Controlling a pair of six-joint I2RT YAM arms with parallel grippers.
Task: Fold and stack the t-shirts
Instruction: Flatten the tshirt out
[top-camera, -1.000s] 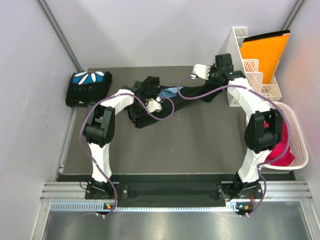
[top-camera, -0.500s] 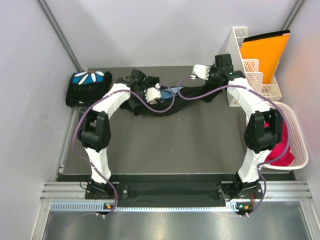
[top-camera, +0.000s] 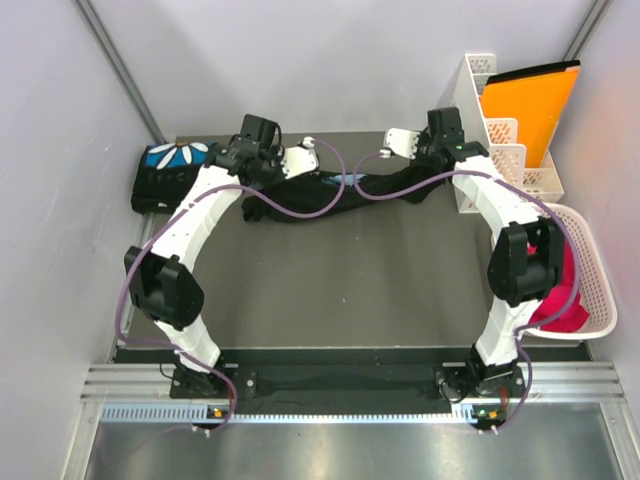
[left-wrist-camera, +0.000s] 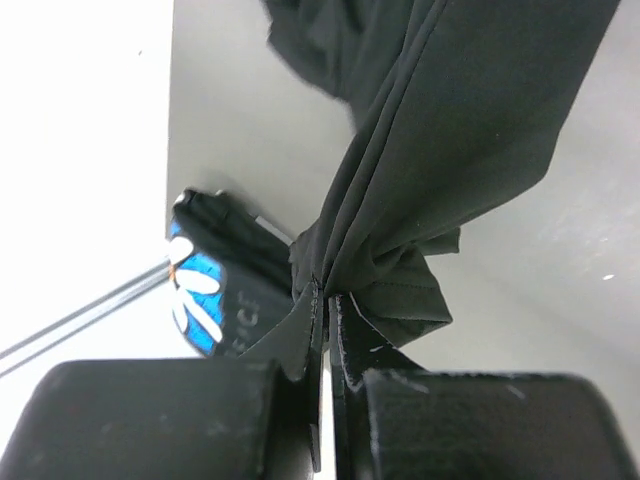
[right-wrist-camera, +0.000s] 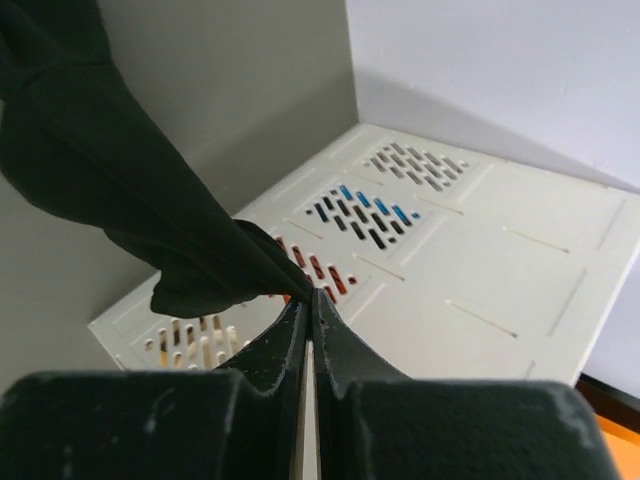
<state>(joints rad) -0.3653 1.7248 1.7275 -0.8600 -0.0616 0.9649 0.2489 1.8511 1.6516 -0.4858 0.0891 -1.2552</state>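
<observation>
A folded black t-shirt with a blue print and white petals (top-camera: 175, 172) lies at the back left corner of the mat; it also shows in the left wrist view (left-wrist-camera: 205, 290). A second black t-shirt (top-camera: 340, 190) hangs bunched and stretched between both grippers along the back of the mat. My left gripper (top-camera: 268, 172) is shut on its left end (left-wrist-camera: 430, 130), jaws pinched on a gathered fold (left-wrist-camera: 325, 290), just right of the folded shirt. My right gripper (top-camera: 432, 160) is shut on its right end (right-wrist-camera: 100, 160), pinching a corner (right-wrist-camera: 305, 295) beside the white organizer.
A white slotted organizer (top-camera: 490, 130) with an orange folder (top-camera: 525, 105) stands at the back right, close behind my right gripper (right-wrist-camera: 480, 260). A white basket (top-camera: 590, 280) with pink-red cloth (top-camera: 555, 300) sits at the right. Walls close in the left and back.
My left gripper has carried its end of the shirt from mid-mat to the back left, near the folded shirt, drawing the cloth out. The right arm has held still.
</observation>
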